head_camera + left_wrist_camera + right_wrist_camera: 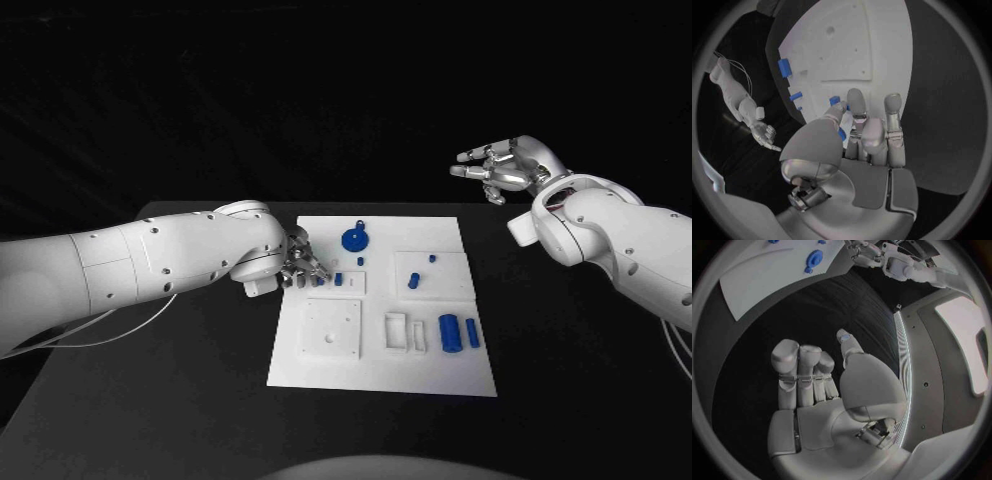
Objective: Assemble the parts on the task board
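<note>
Reaching Over the Board's Left Edge

Reaching in from the left, the left hand (299,262) sits at the left edge of the white task board (433,375), its fingers above the board's upper left area. In the left wrist view its fingertips (856,98) hang above the board by a small blue part (837,104); whether the part is truly pinched I cannot tell. Just beside the hand, two short blue pegs (329,280) stand in the board. Farther right, a round blue disc with a handle (355,239) lies near the board's far edge, and a small blue piece (413,280) sits on a raised white square. Near the board's right side, two blue cylinders (459,332) lie side by side next to white slotted blocks (405,333). The board lies in the middle of the black tabletop (173,390). Off to the right, the right hand (505,168) is raised well apart from the board, fingers curled in on nothing.
</note>
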